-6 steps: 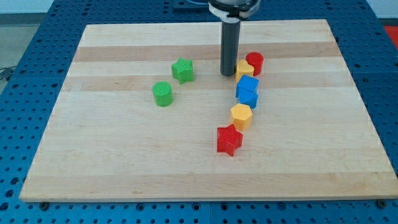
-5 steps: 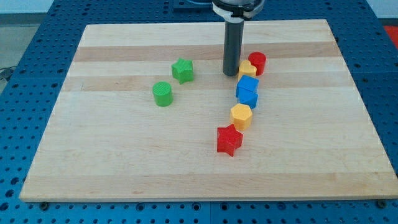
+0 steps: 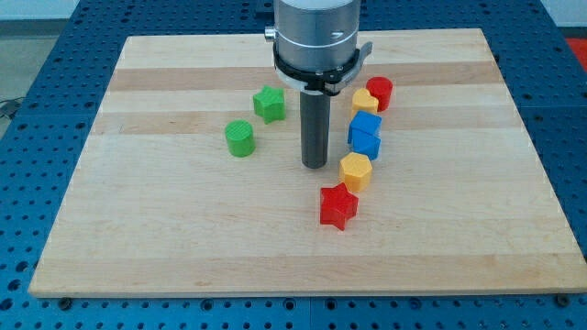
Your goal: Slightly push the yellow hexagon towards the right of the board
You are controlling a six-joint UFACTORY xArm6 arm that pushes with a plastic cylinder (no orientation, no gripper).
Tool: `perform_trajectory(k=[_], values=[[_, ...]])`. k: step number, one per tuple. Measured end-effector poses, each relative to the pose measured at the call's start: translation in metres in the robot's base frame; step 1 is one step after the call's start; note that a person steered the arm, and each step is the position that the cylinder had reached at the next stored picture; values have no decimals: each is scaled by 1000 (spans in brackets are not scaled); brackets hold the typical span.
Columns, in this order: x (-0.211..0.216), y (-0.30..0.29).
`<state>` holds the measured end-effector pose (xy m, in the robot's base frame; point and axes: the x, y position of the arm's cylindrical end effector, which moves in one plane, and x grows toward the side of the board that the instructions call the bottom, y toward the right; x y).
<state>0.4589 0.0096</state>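
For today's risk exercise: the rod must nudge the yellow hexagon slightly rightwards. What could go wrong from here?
1. My tip sits just left of the yellow hexagon; an off-centre push may send it towards the blue block above or the red star below.
2. Pushing too far would exceed "slightly".

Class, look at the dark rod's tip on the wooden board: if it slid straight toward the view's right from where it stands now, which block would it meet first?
Most likely the yellow hexagon block: it lies just right of my tip, at almost the same height in the view, with a small gap between them. Depth is hard to judge, so the contact might be off-centre.
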Motion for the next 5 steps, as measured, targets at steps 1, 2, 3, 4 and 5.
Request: perform_trajectory(k=[1, 2, 3, 4, 5], values=[[20, 0], [26, 0], [26, 10], [26, 25], [26, 26]])
